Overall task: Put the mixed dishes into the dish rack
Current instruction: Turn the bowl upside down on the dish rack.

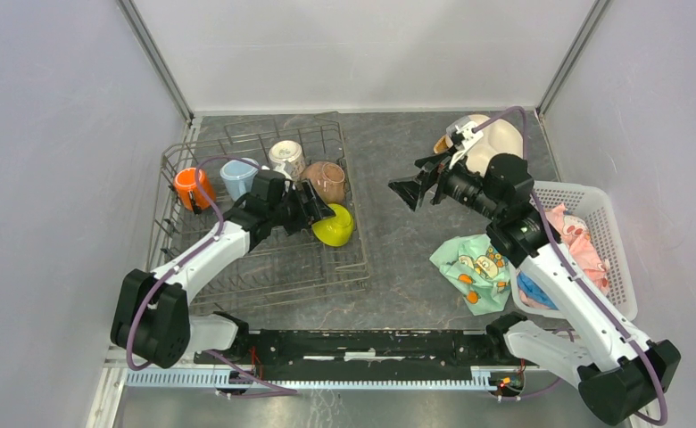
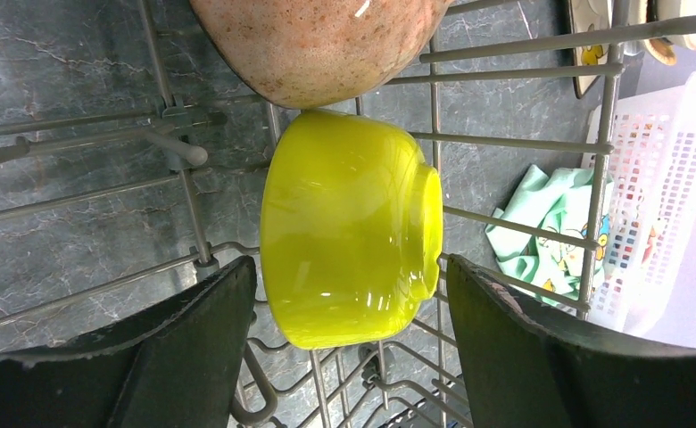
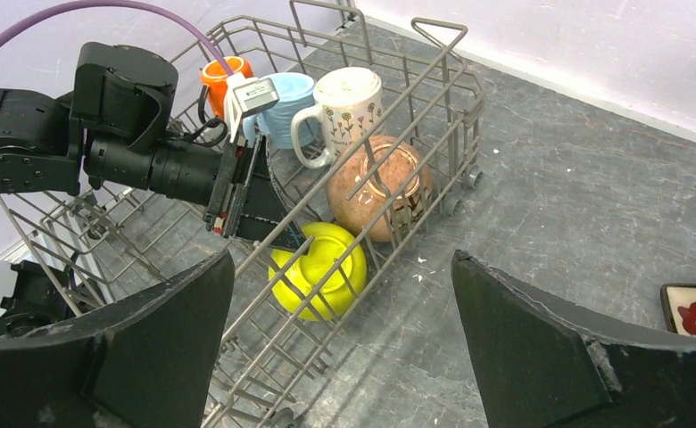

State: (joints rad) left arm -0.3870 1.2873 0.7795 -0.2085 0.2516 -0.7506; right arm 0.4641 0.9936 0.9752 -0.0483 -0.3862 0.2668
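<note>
The grey wire dish rack (image 1: 264,285) stands at the left. Along its back sit an orange mug (image 1: 188,187), a light-blue mug (image 1: 237,176), a white patterned mug (image 1: 286,159) and a tan bowl (image 1: 327,180). A lime-green bowl (image 2: 349,227) rests on its side on the rack wires by the right wall. My left gripper (image 2: 352,303) is open, its fingers either side of that bowl's near part with a thin gap. My right gripper (image 1: 407,192) hovers open over bare table right of the rack. Plates (image 1: 496,143) lie at the back right, partly hidden by the right arm.
A white perforated basket (image 1: 594,214) with a pink cloth (image 1: 576,241) stands at the right. A teal patterned cloth (image 1: 469,267) lies beside its left side on the table. In the right wrist view a red-patterned plate (image 3: 692,316) shows at the right edge.
</note>
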